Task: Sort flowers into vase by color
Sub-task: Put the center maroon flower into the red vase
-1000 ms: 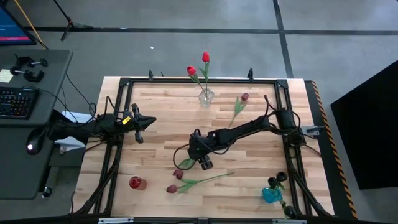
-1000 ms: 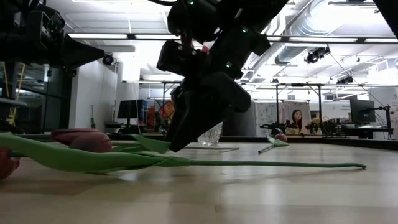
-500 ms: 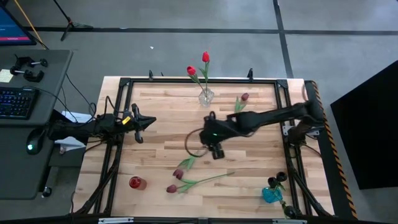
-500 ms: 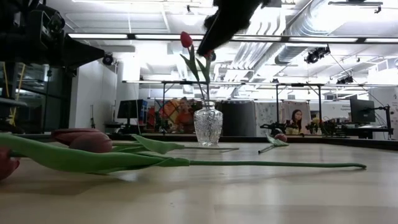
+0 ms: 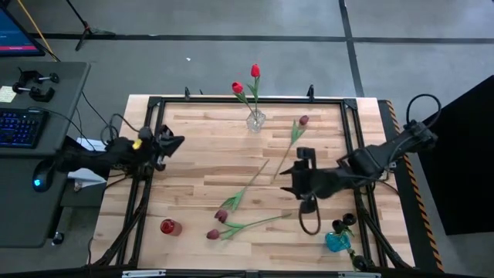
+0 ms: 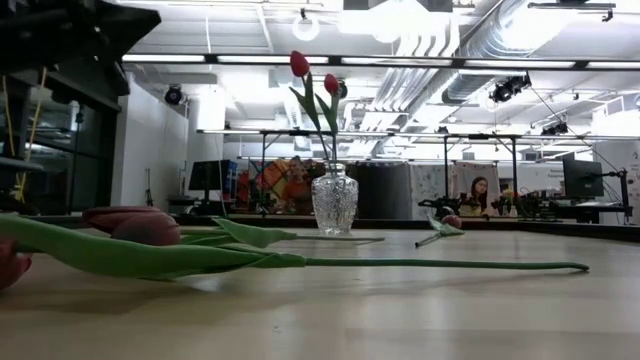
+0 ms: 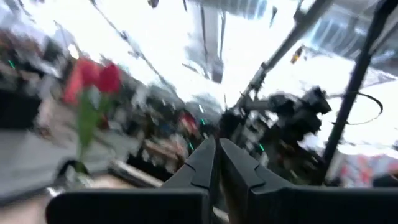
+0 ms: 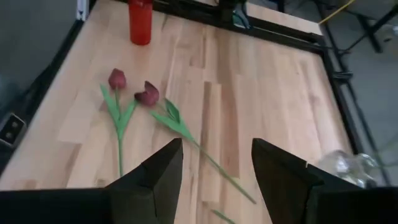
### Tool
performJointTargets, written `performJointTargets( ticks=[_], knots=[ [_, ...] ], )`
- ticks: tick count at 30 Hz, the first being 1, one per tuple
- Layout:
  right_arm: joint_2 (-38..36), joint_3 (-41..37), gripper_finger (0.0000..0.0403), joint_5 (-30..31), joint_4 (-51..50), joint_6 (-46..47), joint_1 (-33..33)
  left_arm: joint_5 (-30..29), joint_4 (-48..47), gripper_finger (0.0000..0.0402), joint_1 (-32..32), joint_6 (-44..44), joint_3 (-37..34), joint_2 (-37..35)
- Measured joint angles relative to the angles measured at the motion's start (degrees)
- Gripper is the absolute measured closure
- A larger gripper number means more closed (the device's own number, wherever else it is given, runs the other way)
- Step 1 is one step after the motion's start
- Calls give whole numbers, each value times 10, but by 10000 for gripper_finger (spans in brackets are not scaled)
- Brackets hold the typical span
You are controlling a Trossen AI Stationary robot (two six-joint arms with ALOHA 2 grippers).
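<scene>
Counting flowers: two red tulips (image 5: 246,82) stand in the clear vase (image 5: 255,120) at upper centre, two maroon ones (image 5: 221,216) lie lower centre, one more (image 5: 302,120) lies upper right. Right gripper (image 5: 291,181) hovers right of centre, fingers (image 8: 157,175) apart, empty. Left gripper (image 5: 178,140) waits at the surface (image 5: 201,166)'s left edge, fingers closed, empty.

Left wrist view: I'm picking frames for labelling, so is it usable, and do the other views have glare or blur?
Left wrist view: motion-smeared, the red tulips and the right arm soft. Low view: bright ceiling lights glare, near tulips dark. High and right wrist views: even light, sharp; the two maroon tulips crisp.
</scene>
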Motion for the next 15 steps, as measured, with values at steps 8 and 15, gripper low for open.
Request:
performJointTargets(
  ticks=[8,15],
  knots=[
    [10,-1,222,67,-58,38,35,29,-19,319,-35,-14,140,270],
    [12,-1,222,65,-95,86,37,102,-354,239,-84,60,387,570]
  ],
)
